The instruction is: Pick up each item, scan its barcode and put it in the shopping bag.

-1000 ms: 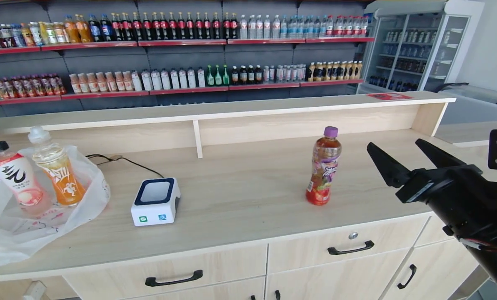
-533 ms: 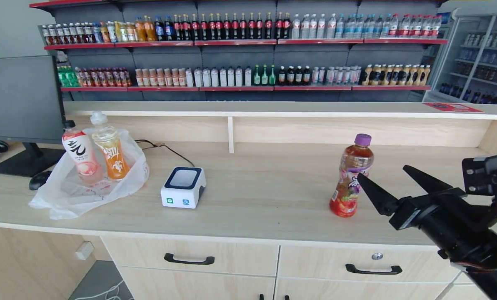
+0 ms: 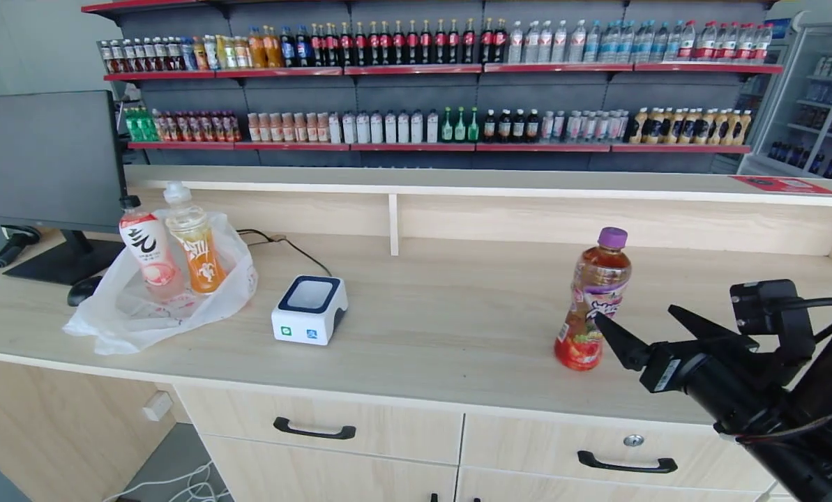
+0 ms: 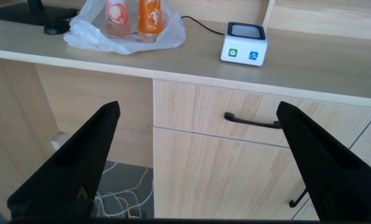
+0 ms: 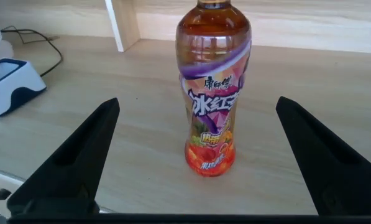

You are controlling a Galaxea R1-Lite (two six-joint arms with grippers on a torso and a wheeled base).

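Pale wood surface (image 3: 443,335); shopping bag (image 3: 109,328) far left, purple-capped bottle (image 3: 592,300) upright toward the right.
The bottle stands ahead of the right arm's spread jaws, centred on their gap, seemingly not yet between them; the left arm's jaws, also spread, hang well away.

Purple-cap bottle (image 3: 592,293): big white letters on purple band of label, tiny print lower down, too small to read. Scanner (image 3: 309,309): two small square marks on front, one green, one blue. Pink bottle (image 3: 149,254): big black brush mark on white label. Orange bottle (image 3: 196,247): white letters on orange label. Shopping bag (image 3: 130,321): faint red print, blurred. Red sign (image 3: 782,185) on ledge (image 3: 457,183): print too small.
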